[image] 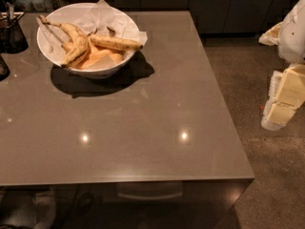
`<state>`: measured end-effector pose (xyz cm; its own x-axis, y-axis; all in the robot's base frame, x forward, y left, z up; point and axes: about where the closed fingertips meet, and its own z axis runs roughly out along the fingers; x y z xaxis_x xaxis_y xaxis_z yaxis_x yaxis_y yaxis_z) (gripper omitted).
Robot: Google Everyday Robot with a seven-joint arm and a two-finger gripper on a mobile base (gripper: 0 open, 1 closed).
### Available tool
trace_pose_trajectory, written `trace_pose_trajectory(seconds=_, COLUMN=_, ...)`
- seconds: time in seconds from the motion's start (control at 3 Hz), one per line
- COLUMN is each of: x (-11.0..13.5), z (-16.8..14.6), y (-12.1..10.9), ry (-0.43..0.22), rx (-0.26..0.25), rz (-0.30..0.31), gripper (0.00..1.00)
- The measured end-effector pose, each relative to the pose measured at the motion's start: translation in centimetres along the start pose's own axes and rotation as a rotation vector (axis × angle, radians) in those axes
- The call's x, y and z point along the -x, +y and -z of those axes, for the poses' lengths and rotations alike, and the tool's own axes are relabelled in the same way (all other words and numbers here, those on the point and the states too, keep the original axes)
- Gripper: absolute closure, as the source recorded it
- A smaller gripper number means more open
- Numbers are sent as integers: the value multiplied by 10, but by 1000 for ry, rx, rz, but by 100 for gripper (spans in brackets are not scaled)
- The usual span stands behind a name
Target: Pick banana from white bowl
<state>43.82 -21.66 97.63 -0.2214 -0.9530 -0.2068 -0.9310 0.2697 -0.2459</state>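
Note:
The white bowl point(102, 65) stands at the back left of the grey table point(143, 118), lined with crumpled white paper. The banana point(116, 43), nearly straight, yellow with brown speckles, lies across the bowl's right side. A strongly curved banana point(72, 41) with a long thin stem lies on the left, and paler orange pieces point(97, 57) sit under both. My gripper point(282, 106) hangs at the right edge of the view, off the table and over the floor, far from the bowl.
A small dark container point(10, 31) stands at the table's far left edge, with another dark object point(2, 68) below it. Dark cabinets run along the back. The floor point(267, 175) lies to the right of the table.

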Motion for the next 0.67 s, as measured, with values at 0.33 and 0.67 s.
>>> trace_pose_trajectory(seconds=0.33, x=0, z=0, y=0, ry=0, rx=0, rz=0, gripper=0)
trace_pose_trajectory(seconds=0.67, x=6, z=1, y=-6, ry=11, rx=-34, rz=-25, gripper=0)
